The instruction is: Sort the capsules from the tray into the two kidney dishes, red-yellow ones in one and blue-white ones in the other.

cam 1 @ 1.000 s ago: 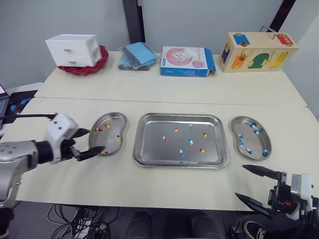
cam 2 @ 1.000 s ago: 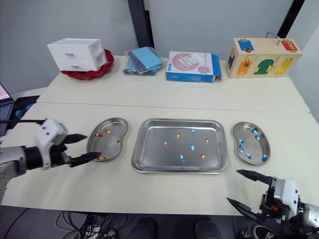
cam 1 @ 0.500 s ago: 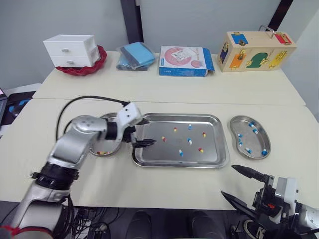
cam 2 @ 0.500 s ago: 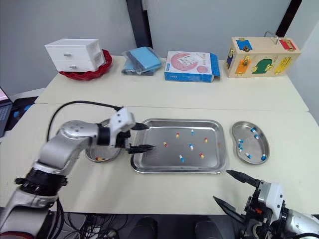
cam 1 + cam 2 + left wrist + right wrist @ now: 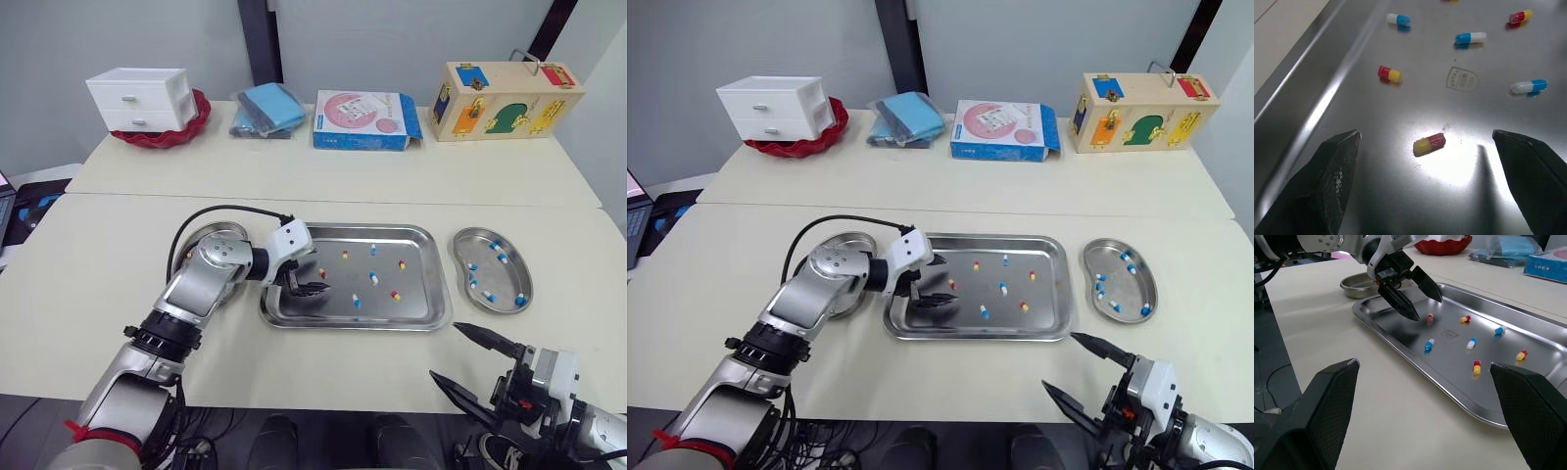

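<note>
Logged tray (image 5: 423,294) at centre of head frame, on pale counter (image 5: 294,176). Counted seven loose capsules (image 5: 373,277) in it: four red-yellow, three blue-white, scattered, none touching.

Found left end effector (image 5: 312,285) inside tray's left part, low over its floor, with widely parted fingers (image 5: 1332,166). Saw one red-yellow capsule (image 5: 1429,144) lying flat on tray floor between those fingers, touched by neither. Spotted second red-yellow (image 5: 1389,74) just beyond it, nearer tray wall, then blue-white ones (image 5: 1470,37) farther on.

Placed left dish (image 5: 217,231) just left of tray, largely covered by left arm; cannot tell contents. Placed right dish (image 5: 500,279) just right of tray, well apart from left end effector; counted about six blue-white capsules (image 5: 488,296) in it.

Found right end effector (image 5: 444,351) at lower right of frame, over counter's near edge, likewise with parted, empty fingers, aimed toward tray.

Noted along frame top, on far counter: white drawers (image 5: 139,96) on red bowl (image 5: 186,127) at upper left, blue bundle (image 5: 269,108), blue-pink box (image 5: 364,119), wooden latch box (image 5: 505,98) at upper right.
</note>
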Robot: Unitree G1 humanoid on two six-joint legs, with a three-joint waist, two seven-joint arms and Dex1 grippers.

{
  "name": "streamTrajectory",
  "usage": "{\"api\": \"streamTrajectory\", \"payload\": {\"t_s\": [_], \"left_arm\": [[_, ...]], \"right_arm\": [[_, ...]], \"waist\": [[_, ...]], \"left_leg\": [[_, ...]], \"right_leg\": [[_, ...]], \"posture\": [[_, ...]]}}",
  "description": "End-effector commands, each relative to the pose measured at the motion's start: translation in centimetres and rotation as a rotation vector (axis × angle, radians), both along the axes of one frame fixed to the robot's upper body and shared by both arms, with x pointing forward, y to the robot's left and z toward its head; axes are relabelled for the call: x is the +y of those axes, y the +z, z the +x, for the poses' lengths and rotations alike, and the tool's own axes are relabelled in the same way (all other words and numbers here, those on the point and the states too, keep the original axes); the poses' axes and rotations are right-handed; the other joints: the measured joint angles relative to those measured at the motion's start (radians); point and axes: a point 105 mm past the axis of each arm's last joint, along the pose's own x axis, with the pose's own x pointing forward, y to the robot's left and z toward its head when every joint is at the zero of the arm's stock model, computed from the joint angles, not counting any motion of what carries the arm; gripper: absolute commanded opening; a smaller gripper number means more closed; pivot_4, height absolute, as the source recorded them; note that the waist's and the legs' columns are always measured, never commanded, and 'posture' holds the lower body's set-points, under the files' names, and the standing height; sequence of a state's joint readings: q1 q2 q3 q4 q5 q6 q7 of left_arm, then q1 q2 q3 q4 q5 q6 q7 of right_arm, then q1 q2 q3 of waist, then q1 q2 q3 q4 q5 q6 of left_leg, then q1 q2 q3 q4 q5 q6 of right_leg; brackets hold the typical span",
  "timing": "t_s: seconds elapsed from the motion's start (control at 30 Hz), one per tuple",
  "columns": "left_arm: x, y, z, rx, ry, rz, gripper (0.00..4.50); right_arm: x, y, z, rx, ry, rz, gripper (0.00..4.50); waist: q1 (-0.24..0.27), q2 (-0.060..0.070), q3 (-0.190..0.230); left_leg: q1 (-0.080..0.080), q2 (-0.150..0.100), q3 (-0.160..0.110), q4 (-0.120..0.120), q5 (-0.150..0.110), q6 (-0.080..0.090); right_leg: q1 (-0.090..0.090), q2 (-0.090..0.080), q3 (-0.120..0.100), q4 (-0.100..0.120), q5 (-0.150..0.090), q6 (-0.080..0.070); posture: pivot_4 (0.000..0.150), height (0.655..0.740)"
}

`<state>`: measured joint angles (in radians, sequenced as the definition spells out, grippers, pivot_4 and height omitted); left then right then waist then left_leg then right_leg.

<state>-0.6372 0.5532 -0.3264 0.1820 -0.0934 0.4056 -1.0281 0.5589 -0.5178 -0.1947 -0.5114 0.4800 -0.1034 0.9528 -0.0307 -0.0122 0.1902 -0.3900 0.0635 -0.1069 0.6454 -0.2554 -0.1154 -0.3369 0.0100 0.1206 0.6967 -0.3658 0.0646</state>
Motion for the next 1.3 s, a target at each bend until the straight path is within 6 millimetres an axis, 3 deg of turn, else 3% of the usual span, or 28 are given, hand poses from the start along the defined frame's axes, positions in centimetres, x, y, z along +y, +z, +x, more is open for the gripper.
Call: {"api": "streamTrajectory", "payload": {"t_s": [0.03, 0.33, 0.37, 0.43, 0.77, 0.87, 1.1, 1.3], "left_arm": [[-0.4, 0.6, 0.6, -0.035, -0.007, 0.002, 4.49], [-0.6, -0.3, 1.0, -0.019, -0.007, 0.012, 4.49], [-0.6, -0.3, 1.0, -0.018, -0.008, 0.013, 4.31], [-0.5, -0.4, 1.0, -0.013, -0.012, 0.016, 3.92], [-0.4, -0.6, 0.9, -0.003, -0.012, 0.026, 0.64], [-0.3, -0.7, 0.8, 0.002, -0.012, 0.032, 0.04], [0.1, -0.8, 0.7, 0.016, -0.011, 0.038, 0.04], [0.2, 0.9, 0.6, 0.008, -0.012, -0.024, 0.04]], "right_arm": [[0.6, 1.2, -0.1, -0.062, 0.014, -0.006, 4.50], [0.7, 1.2, 0.0, -0.072, 0.000, -0.002, 4.50], [0.7, 1.2, 0.0, -0.073, -0.001, -0.003, 4.50], [0.7, 1.2, 0.0, -0.074, -0.003, -0.003, 4.50], [0.6, 1.2, 0.3, -0.078, -0.009, -0.006, 4.50], [0.6, 1.2, 0.3, -0.079, -0.010, -0.007, 4.50], [0.7, 1.2, 0.4, -0.081, -0.010, -0.006, 4.50], [0.9, 1.2, 0.2, -0.081, 0.012, -0.005, 4.50]], "waist": [[0.000, 0.000, 0.000], [0.000, 0.000, 0.000], [0.000, 0.000, 0.000], [0.000, 0.000, 0.000], [0.000, 0.000, 0.000], [0.000, 0.000, 0.000], [0.000, 0.000, -0.001], [0.000, 0.000, -0.001]], "left_leg": [[0.000, 0.000, 0.000, 0.000, 0.000, 0.000], [0.000, 0.000, 0.000, 0.000, 0.000, 0.000], [0.000, 0.000, 0.000, 0.000, 0.000, 0.000], [0.000, 0.000, 0.000, 0.000, 0.000, 0.000], [0.000, 0.000, 0.000, 0.000, 0.000, 0.000], [0.000, 0.000, 0.000, 0.000, 0.000, 0.000], [0.000, 0.000, 0.000, 0.000, 0.000, 0.000], [0.000, 0.000, 0.000, 0.000, 0.000, 0.000]], "right_leg": [[0.000, 0.000, 0.000, 0.000, 0.000, 0.000], [0.000, 0.000, 0.000, 0.000, 0.000, 0.000], [0.000, 0.000, 0.000, 0.000, 0.000, 0.000], [0.000, 0.000, 0.000, 0.000, 0.000, 0.000], [0.000, 0.000, 0.000, 0.000, 0.000, 0.000], [0.000, 0.000, 0.000, 0.000, 0.000, 0.000], [0.001, 0.000, 0.000, 0.000, 0.000, 0.000], [0.001, 0.000, 0.000, 0.000, 0.000, 0.000]], "posture": [[0.150, 0.7400], [0.150, 0.7400], [0.150, 0.7400], [0.150, 0.7400], [0.150, 0.7400], [0.150, 0.7400], [0.150, 0.7400], [0.150, 0.7400]]}}
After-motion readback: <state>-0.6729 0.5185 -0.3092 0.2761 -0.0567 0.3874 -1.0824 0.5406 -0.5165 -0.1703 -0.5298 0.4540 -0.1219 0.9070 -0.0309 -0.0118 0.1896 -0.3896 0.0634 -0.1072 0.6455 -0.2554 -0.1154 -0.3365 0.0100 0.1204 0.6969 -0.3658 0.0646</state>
